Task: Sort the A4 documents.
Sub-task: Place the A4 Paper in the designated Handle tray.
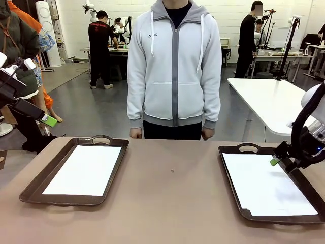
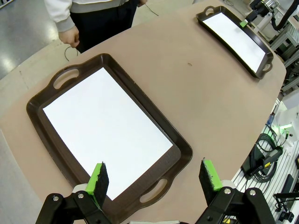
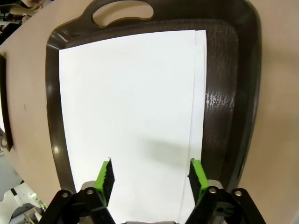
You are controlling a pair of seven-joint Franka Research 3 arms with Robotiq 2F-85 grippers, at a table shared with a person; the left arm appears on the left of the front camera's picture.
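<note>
A4 documents lie in two brown trays on the worktop (image 1: 172, 203): one sheet (image 1: 84, 170) flat in the left tray (image 1: 35, 188), and in the right tray (image 1: 233, 175) at least two sheets (image 3: 135, 116), the lower one's edge (image 3: 201, 93) showing beside the upper, likely a stack not squared up. Left claw (image 2: 154, 179) hovers spread and empty above its tray. Right claw (image 3: 152, 177) hangs spread over its stack, seemingly poised to pick. A person's hands (image 1: 135, 133) hang idle.
</note>
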